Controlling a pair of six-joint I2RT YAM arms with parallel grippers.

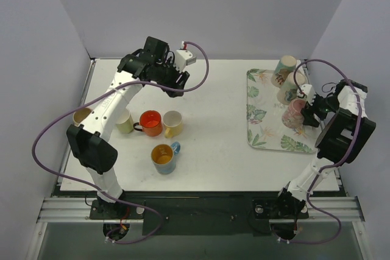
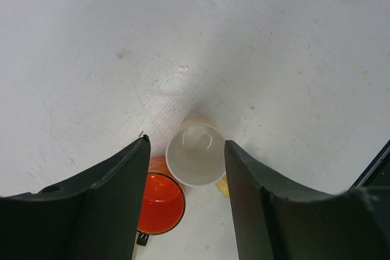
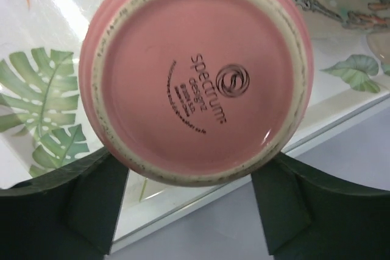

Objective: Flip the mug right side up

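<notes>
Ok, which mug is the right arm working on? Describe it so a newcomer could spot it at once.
Find the leaf-print tray on the right side of the table. Along its right edge, the mug closest to the robot is the pink mug, upside down. The patterned cream mugs behind it differ: it alone is pink, with a maker's stamp on its upturned base.

White table (image 1: 231, 156), one. Directly on it:
- leaf-print tray (image 1: 262, 120), at the right edge
- pale green mug (image 1: 124, 122), orange mug (image 1: 150, 123) and yellow mug (image 1: 172, 123), upright in a close row, left of centre
- blue-handled mug (image 1: 163, 158), upright, just in front of the row
- tan mug (image 1: 81, 115), far left (partly hidden by an arm)
</notes>
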